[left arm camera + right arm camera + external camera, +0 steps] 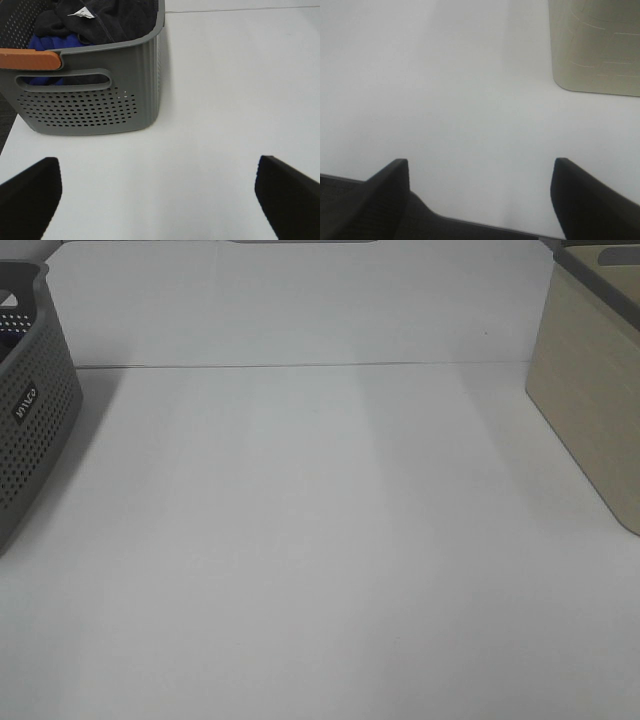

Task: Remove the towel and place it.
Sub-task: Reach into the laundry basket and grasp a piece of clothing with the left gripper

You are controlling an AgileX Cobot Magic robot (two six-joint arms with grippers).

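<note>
Left wrist: charcoal terry towel [107, 20] heaped in grey perforated plastic basket [90, 107], ahead of spread left gripper [160, 200]; right gripper [480, 195] spread, farther.

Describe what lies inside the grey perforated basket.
A crumpled near-black towel with a white tag lies on top inside the basket, with blue cloth partly under it. Whatever lies deeper is covered by these fabrics and the basket's wall.

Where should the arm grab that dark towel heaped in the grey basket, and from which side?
Probably pinch the towel's raised bunch near the white tag, coming straight down through the open top: the grey basket walls it in all round, and the crumpled folds offer purchase.
</note>
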